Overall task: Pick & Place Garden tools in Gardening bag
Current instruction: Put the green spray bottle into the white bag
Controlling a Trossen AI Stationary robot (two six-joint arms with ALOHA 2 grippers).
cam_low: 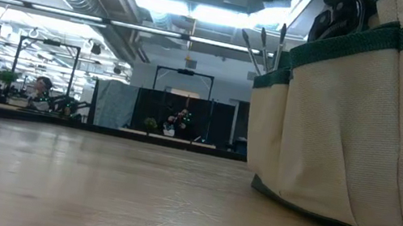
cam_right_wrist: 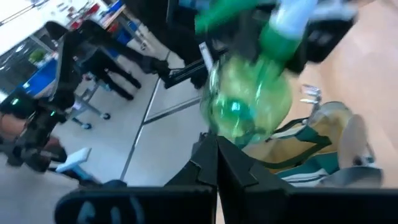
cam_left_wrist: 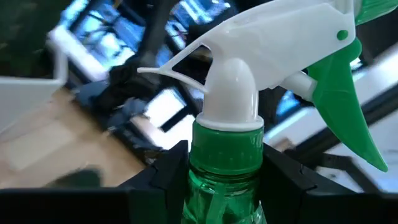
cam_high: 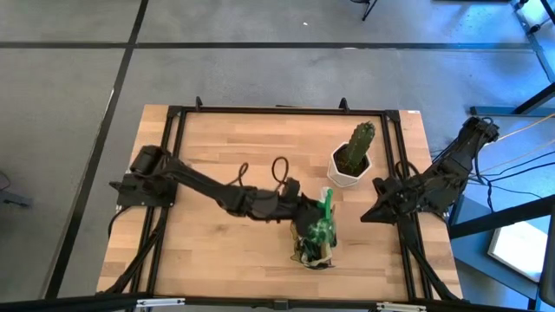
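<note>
Closest to the lens in the left wrist view, the green spray bottle (cam_left_wrist: 227, 168) sits clamped at its neck between the left gripper's two dark fingers (cam_left_wrist: 168, 171), its white nozzle and green trigger rising above them.

Seen from above, the left arm reaches from the table's left edge across the wooden table (cam_high: 217, 139) towards the front middle. Its left gripper (cam_high: 314, 221) holds the spray bottle (cam_high: 325, 217) directly over the gardening bag (cam_high: 314, 251), which stands near the table's front edge, slightly right of centre. Whether the bottle's base touches the bag cannot be told. In the low view the bag (cam_low: 362, 132) fills the right side, khaki with dark green trim, and thin metal tool tips (cam_low: 265, 50) stick up above its rim.

Behind and to the right of the bag stands a cactus in a white pot (cam_high: 351, 160).

Farther right, the right arm waits at the table's right edge; the right gripper (cam_high: 371, 211) is closed on nothing, its fingers (cam_right_wrist: 217, 162) pressed together and pointing towards the bottle and bag.
</note>
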